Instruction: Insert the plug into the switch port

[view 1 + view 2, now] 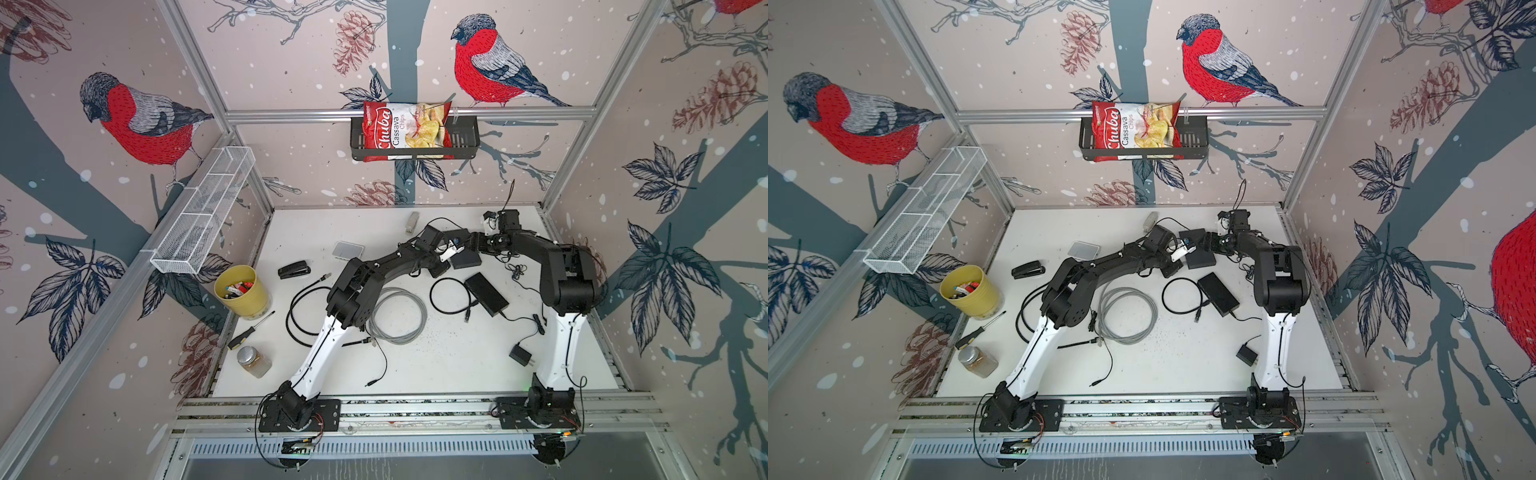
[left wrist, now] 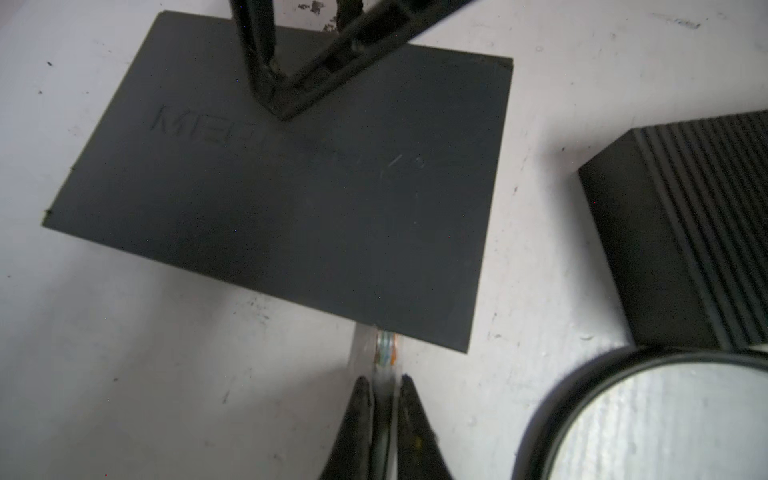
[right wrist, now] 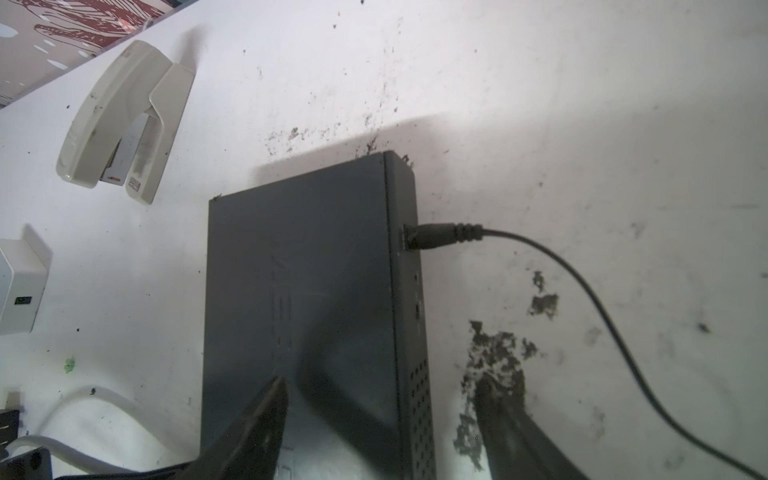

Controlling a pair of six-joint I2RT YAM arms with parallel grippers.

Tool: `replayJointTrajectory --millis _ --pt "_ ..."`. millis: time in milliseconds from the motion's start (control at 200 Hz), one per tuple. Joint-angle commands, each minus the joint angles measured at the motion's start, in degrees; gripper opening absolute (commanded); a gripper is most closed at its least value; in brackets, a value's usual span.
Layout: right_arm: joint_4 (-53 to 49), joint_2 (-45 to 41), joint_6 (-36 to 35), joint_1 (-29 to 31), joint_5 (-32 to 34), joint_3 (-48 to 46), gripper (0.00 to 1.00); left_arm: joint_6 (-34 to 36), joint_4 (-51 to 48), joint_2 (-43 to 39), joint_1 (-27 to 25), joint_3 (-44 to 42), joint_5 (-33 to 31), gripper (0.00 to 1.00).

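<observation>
The switch (image 2: 291,199) is a flat dark grey box lying on the white table, seen in both top views (image 1: 465,259) (image 1: 1200,259). My left gripper (image 2: 384,380) is shut on the clear plug (image 2: 384,351), whose front end meets the switch's near edge. The port itself is hidden under that edge. My right gripper (image 3: 382,386) stands open across the switch's (image 3: 299,291) side edge, one finger over its top and the other over the table beside it. A black power cable (image 3: 440,235) is plugged into that side.
A ribbed black box (image 2: 685,232) lies close beside the switch. A white stapler (image 3: 120,120), a long black device (image 1: 485,294), a coiled grey cable (image 1: 399,316), a black stapler (image 1: 294,270), a yellow cup (image 1: 241,291) and a power adapter (image 1: 520,355) are spread over the table.
</observation>
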Motion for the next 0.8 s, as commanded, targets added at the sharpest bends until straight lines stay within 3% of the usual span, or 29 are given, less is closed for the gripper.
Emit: replayJointTrajectory --millis 0,796 --pt "-5.6 1.1 1.1 0.0 0.8 -0.4 0.72 2.3 1.7 -0.9 0.0 -0.5 2.1 0.04" --pt "-5.5 1.0 2.6 0.0 -0.2 -1.4 0.71 2.7 8.6 -2.7 0.0 -5.0 5.1 0.03"
